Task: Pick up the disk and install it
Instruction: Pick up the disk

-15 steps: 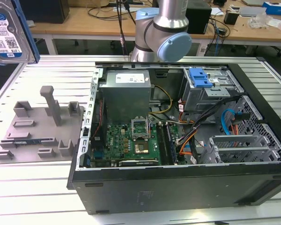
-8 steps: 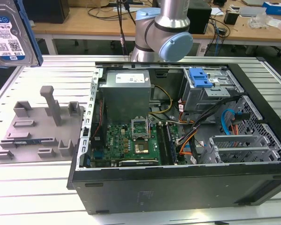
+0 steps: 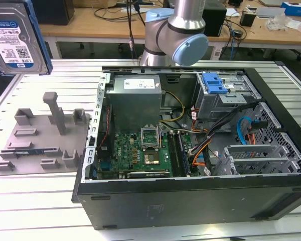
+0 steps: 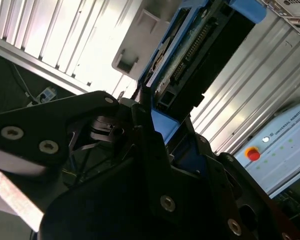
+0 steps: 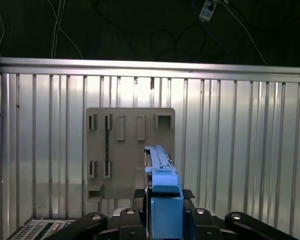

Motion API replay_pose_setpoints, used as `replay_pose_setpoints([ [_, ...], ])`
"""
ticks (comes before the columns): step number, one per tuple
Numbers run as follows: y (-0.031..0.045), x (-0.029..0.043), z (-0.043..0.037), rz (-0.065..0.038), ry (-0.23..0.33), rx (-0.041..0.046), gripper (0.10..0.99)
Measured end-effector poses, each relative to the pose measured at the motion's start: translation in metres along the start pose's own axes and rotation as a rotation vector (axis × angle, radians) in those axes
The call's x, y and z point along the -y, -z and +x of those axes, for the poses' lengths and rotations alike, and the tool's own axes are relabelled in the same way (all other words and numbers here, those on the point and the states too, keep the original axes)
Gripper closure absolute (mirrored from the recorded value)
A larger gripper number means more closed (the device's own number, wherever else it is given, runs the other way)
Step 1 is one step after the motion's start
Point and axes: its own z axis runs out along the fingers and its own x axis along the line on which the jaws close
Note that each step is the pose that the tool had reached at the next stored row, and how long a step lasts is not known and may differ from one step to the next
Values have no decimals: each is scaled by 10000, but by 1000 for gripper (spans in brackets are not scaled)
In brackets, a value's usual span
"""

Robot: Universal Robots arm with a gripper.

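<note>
Closest to the lens in the exterior view is the disk (image 3: pixel 15 40), at the upper left of the frame, lifted well clear of the tabletop (image 3: pixel 35 201) with its white-and-blue label facing the camera. The label carries dense print and barcodes, which I leave unread. In the first wrist view the pincer (image 5: pixel 162 212) is clenched on the disk's blue carrier, gripping it by the broad faces so that it stands edge-on; held that way, I judge, it can be slid into a bay rather than laid flat.

Below, the ribbed metal tabletop fills the lower frame. On it, across the centre and right, the computer case (image 3: pixel 190 201) lies on its side with the panel off, so its inside faces upward, presumably to give reach from above. The robot arm (image 3: pixel 178 30) rises at the top centre behind the case. Inside the case, upper middle, sits the grey power supply (image 3: pixel 135 108) with a white sticker, and a blue latch (image 3: pixel 214 83) lies to its right. At the left of the frame a grey holder (image 3: pixel 37 145) with upright slots rests flat, seemingly a stand for parts.
</note>
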Motion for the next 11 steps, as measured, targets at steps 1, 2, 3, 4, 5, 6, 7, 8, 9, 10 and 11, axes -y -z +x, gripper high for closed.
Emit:
replay_pose_setpoints([
  [1,0,26,14,-9,0,0,718],
  [2,0,52,28,-19,0,0,718],
  [3,-1,105,57,-37,2,1,718],
  [4,-2,139,77,-48,0,1,718],
  [5,-2,163,91,-55,0,1,718],
  [6,-3,197,109,-65,0,1,718],
  [7,-3,226,121,-73,0,1,718],
  [8,-4,273,139,-84,1,2,718],
  [9,-5,312,151,-91,0,3,718],
  [10,-6,352,162,-98,0,3,718],
  [11,-7,396,174,-106,-1,3,718],
])
